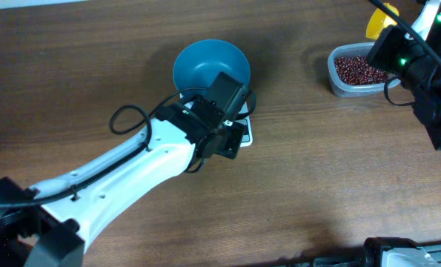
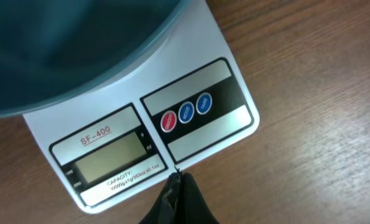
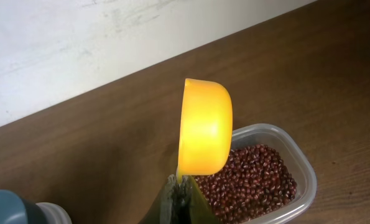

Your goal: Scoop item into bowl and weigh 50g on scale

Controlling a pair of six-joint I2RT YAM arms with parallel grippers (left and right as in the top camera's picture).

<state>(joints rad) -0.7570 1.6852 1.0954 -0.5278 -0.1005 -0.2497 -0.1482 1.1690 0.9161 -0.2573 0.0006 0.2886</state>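
Observation:
The teal-blue bowl (image 1: 209, 65) stands on the white scale (image 1: 243, 132), whose grey display (image 2: 109, 155) is blank beside its red and blue buttons (image 2: 186, 112). My left gripper (image 2: 177, 180) is shut and empty, its tips at the scale's front edge; the bowl (image 2: 73, 43) fills the upper left of the left wrist view. The red-brown beans (image 1: 359, 70) fill a clear tub (image 3: 306, 186) at the far right. My right gripper (image 3: 180, 190) is shut on the handle of a yellow scoop (image 3: 204, 127), held up near the tub's back edge.
The brown wooden table runs to a white wall behind the tub in the right wrist view. The left arm (image 1: 124, 170) lies across the table's front left. The bowl's edge (image 3: 4, 208) shows at the lower left of the right wrist view.

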